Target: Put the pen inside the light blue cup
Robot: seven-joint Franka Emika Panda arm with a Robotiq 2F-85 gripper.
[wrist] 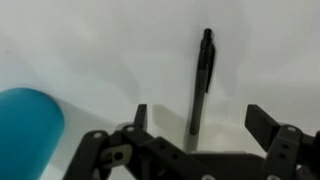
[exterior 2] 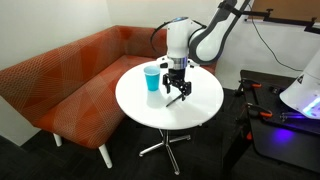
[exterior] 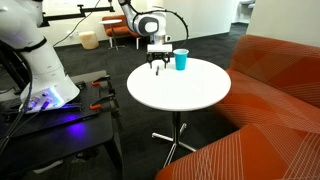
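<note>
One pen (wrist: 202,85), thin, dark and straight, lies flat on the white table (wrist: 90,50). The gripper (wrist: 200,120) straddles it, jaws apart, not touching. One light blue cup (wrist: 28,130), plain turquoise, stands nearby.

**What we cannot make out**

In the wrist view the light blue cup (wrist: 25,130) is a soft blur. The left and bottom edges cut it off, so we see neither rim nor base. The pen (wrist: 201,85) runs down to the dark body of the gripper (wrist: 200,120), and we cannot tell where its lower end stops. In both exterior views the pen is too small for us to see in detail. In an exterior view the orange sofa (exterior: 275,90) is clipped by the picture's edges.
</note>
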